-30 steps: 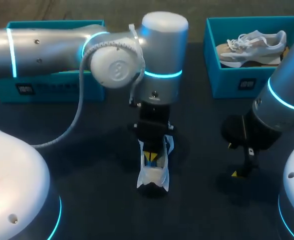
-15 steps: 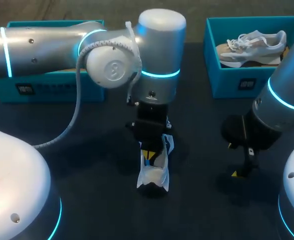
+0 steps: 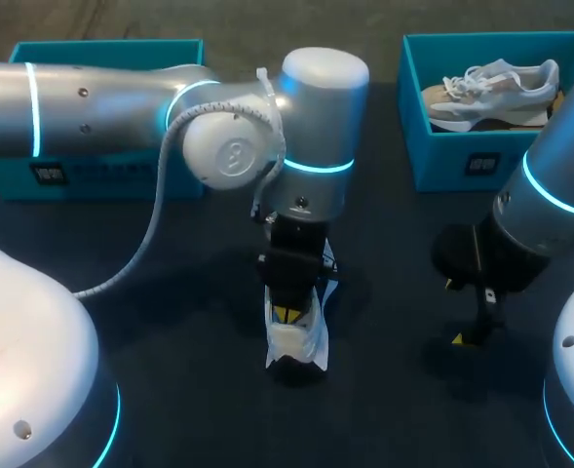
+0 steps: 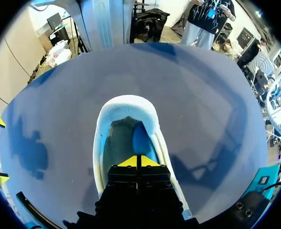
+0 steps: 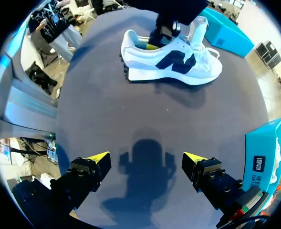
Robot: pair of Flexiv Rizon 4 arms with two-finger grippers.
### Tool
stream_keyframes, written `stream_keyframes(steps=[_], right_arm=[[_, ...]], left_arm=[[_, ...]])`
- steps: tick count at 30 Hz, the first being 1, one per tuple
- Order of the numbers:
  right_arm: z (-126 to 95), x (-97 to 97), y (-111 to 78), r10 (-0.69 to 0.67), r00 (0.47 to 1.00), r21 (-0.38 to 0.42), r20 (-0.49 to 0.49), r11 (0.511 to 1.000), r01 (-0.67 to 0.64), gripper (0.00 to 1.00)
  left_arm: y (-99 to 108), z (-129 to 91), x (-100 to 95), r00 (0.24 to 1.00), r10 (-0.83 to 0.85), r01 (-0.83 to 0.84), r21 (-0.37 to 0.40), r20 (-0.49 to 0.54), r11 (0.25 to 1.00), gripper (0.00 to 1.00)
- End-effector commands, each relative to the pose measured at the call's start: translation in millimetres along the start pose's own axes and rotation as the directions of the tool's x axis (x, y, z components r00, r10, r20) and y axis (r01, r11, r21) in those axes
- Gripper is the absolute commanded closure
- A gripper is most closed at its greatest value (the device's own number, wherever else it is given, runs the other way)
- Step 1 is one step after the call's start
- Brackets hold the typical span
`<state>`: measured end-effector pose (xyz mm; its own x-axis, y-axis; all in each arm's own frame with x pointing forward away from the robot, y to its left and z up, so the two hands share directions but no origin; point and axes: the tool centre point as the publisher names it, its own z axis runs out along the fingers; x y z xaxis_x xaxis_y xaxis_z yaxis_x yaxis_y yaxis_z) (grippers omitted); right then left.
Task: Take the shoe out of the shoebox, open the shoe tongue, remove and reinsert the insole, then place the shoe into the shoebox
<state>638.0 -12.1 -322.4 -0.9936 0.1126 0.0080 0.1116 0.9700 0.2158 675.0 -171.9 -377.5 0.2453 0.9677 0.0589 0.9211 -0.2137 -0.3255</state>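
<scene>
R gripper [image 5: 146, 164] fingers [image 5: 96, 160] wide apart over table [image 5: 130, 109]; shoe [image 5: 169, 62] ahead.

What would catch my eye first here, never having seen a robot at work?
A white shoe sits in the middle of the table, the left arm's fingers dipped into its opening, yellow tips pressed together. The right arm's fingers hang spread wide over the table nearby, and a second shoe lies in the teal box at the far right.
</scene>
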Motion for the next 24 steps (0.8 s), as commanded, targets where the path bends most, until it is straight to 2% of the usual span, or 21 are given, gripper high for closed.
stream_keyframes(steps=[1,10,17,24], right_arm=[[0,1.8,-0.5,0.0,1.0,-0.001,0.003,1.0,0.0,0.0],[0,1.8,-0.5,0.0,1.0,-0.001,0.003,1.0,0.0,0.0],[0,1.8,-0.5,0.0,1.0,-0.001,0.003,1.0,0.0,0.0],[0,1.8,-0.5,0.0,1.0,-0.001,0.003,1.0,0.0,0.0]], left_arm=[[-2,-2,1.0,1.0,0.004,-0.004,-0.011,0.004,1.0,1.0],[-1,-12,-4.9,1.0,0.007,-0.006,-0.033,0.024,0.999,1.0],[1,-18,-5.0,0.998,0.034,-0.037,-0.054,-0.053,0.998,1.0],[0,-7,-5.0,0.989,0.056,-0.06,-0.026,-0.134,0.998,1.0]])
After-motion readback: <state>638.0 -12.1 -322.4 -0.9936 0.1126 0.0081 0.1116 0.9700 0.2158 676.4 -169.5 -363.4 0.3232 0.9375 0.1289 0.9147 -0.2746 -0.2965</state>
